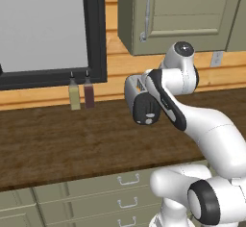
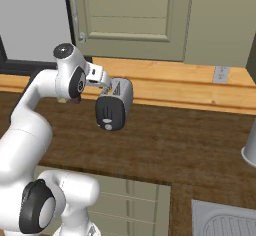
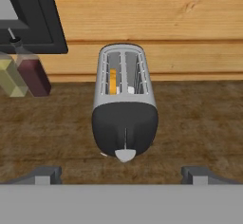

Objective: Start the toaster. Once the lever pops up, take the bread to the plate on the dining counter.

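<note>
On the dark worktop [image 1: 57,139] stands the toaster [image 1: 144,107], behind the arm. From the right, wall behind it. From the hand, gripper [image 3: 121,173] spread before its lever [image 3: 125,155]; approach centred, press straight down.

I see toaster [image 3: 124,105] on tabletop [image 3: 199,118], before wall | two bottles [image 3: 21,73] left of toaster, by window frame [image 3: 38,16] | bread [image 3: 113,81] in toaster's left slot | drawers [image 1: 120,192] below tabletop
</note>
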Robot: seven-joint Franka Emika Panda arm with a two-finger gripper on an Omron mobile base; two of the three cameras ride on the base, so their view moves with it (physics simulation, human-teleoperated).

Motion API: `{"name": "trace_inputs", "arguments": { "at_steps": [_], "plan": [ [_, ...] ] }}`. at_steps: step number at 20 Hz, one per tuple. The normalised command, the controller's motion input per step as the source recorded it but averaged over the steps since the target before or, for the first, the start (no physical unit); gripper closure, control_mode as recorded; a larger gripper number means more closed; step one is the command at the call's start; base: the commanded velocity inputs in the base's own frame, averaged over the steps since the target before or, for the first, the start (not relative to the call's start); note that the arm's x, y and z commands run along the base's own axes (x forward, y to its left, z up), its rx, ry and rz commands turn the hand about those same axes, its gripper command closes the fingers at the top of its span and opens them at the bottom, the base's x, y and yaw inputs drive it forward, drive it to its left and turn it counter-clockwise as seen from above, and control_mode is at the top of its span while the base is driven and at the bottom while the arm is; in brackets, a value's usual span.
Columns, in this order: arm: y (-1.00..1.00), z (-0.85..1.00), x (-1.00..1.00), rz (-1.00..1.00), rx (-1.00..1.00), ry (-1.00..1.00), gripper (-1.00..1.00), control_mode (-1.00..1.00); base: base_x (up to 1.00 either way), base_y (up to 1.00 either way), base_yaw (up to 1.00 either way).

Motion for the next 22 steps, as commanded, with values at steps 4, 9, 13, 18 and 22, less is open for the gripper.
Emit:
{"name": "trace_inputs", "arguments": {
  "at_steps": [4,9,13,18,22],
  "plan": [
    [0.0,0.0,0.0,0.0,0.0,0.0,-1.0,-1.0,0.0,0.0,0.0],
    [0.0,0.0,0.0,0.0,0.0,0.0,-1.0,-1.0,0.0,0.0,0.0],
    [0.0,0.0,0.0,0.0,0.0,0.0,-1.0,-1.0,0.0,0.0,0.0],
    [0.0,0.0,0.0,0.0,0.0,0.0,-1.0,-1.0,0.0,0.0,0.0],
    [0.0,0.0,0.0,0.0,0.0,0.0,-1.0,-1.0,0.0,0.0,0.0]
  ]
}}
